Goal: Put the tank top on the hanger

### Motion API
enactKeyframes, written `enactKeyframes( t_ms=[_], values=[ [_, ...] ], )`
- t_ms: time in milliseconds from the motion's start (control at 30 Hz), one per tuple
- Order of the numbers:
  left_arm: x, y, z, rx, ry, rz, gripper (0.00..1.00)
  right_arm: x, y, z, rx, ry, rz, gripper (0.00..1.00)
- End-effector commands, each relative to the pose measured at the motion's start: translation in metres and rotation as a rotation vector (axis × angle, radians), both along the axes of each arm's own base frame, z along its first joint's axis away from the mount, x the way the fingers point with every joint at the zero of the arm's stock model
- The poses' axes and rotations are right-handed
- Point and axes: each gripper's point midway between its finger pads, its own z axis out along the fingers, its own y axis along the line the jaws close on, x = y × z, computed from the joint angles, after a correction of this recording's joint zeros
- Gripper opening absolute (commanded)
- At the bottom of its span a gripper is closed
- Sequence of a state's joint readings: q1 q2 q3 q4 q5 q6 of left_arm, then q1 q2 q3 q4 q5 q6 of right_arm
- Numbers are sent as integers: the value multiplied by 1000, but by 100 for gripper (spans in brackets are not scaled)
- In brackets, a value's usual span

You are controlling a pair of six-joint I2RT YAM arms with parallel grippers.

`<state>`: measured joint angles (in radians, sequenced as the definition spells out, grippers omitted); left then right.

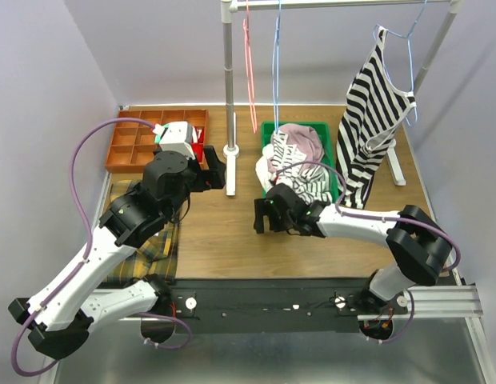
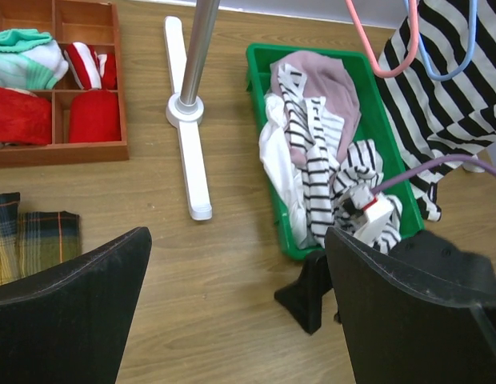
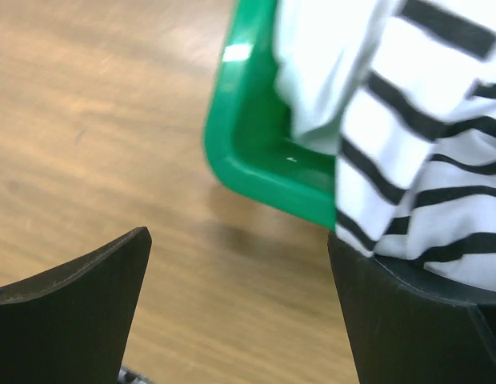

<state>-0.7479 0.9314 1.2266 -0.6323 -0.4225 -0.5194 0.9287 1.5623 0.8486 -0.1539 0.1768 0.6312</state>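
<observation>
The tank top [image 1: 310, 189], white with thin dark stripes, lies crumpled in a green bin [image 1: 267, 132] on top of a pink garment; it also shows in the left wrist view [image 2: 315, 172] and the right wrist view [image 3: 424, 152]. The light-blue hanger [image 1: 276, 68] hangs empty on the rack rail, and its lower loop shows in the left wrist view [image 2: 448, 64]. My right gripper [image 1: 261, 216] is open and low over the table at the bin's near-left corner [image 3: 240, 312], its right finger by cloth hanging over the rim. My left gripper [image 1: 216, 170] is open and empty, left of the bin [image 2: 236, 312].
A pink-red hanger [image 1: 250, 72] hangs beside the blue one. A bold black-and-white striped top [image 1: 374, 112] hangs on another hanger at the right. The rack pole and white foot [image 1: 230, 156] stand between the arms. A brown compartment box [image 1: 124, 148] and a plaid cloth [image 1: 152, 244] lie at the left.
</observation>
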Motion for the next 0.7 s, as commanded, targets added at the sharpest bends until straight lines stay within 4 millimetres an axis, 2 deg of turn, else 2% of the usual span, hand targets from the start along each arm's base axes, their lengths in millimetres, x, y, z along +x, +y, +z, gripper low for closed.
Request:
enactKeyframes(
  t_ms=[0,133,200,333,467,533,567,633,667],
  values=[
    [-3,2,-4,3,3,-11,99,35,-35,-1,-47,-17,-83,100],
    [-5,4,-4,4,0,-11,99,67,-72,1,-60,-22,-193,100],
    [-7,5,-3,1,-2,-12,99,74,-78,4,-46,-24,-197,100],
    [-6,3,-6,2,1,-17,99,93,-82,13,-69,-54,-220,100],
    [-7,0,-5,-12,7,-30,99,114,-74,41,-42,-91,-216,100],
    [-9,1,-4,-12,6,-33,99,110,-72,49,-27,-81,-210,100],
    [-10,3,-4,-6,8,-31,99,107,-70,62,5,-91,-196,100],
    [-12,6,-1,-7,-1,-31,99,98,-75,72,20,-97,-200,100],
    [-13,8,-1,-1,-2,-29,99,95,-79,95,57,-143,-213,100]
  ],
)
